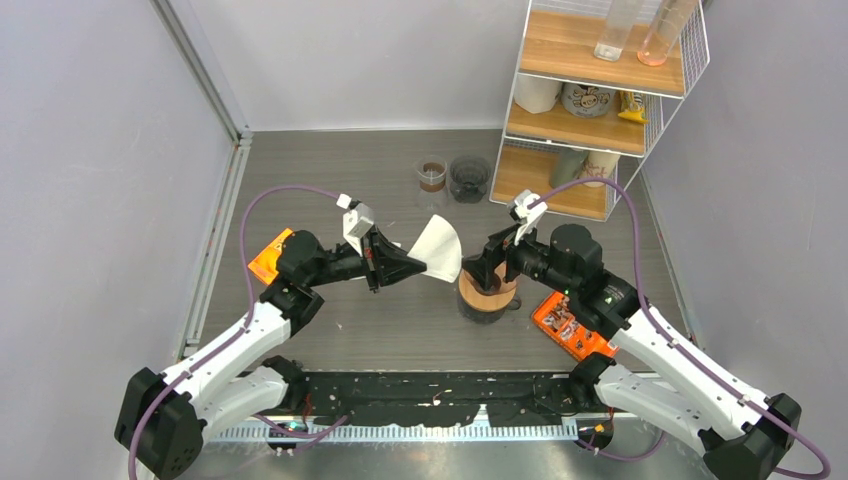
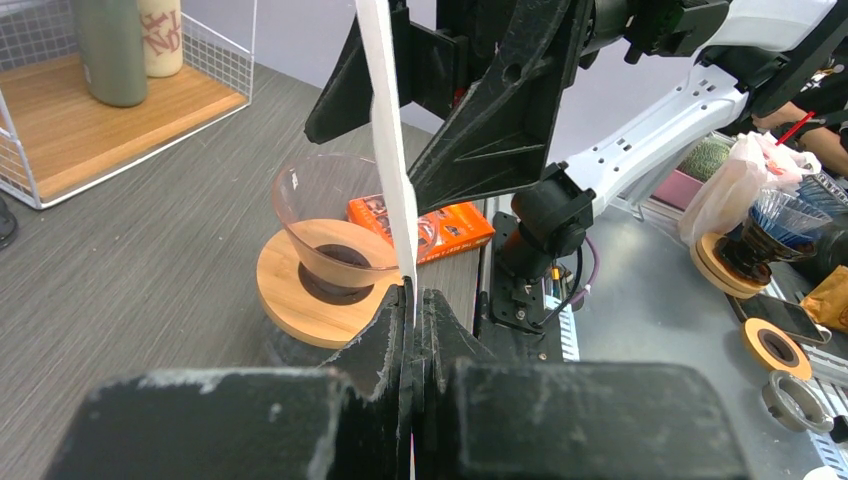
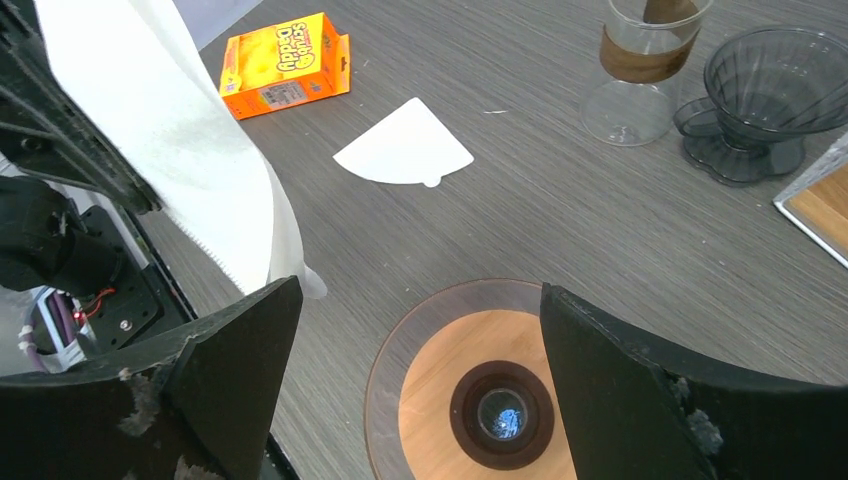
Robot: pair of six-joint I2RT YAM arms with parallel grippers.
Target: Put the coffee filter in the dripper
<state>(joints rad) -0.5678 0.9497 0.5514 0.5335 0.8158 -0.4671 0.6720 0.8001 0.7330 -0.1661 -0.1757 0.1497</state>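
Filter held up just beside the dripper.
Left hand (image 2: 412, 297) pinches coffee filter (image 1: 440, 248); right hand (image 3: 420, 300) spread wide above dripper (image 3: 440, 362).

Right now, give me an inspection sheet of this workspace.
Surface: dark grey wood-grain table.
Job's things: white paper coffee filter held aloft beside the clear dripper on a round wooden base; dripper empty.
Clutter: orange cereal box, second orange box, spare white filter lying flat, brown-banded glass cup, dark smoked dripper.
Grippers: left tool shut on the filter; right tool open above the clear dripper.
Cables: purple cable along each arm.
Surroundings: white wire shelf with wooden boards.
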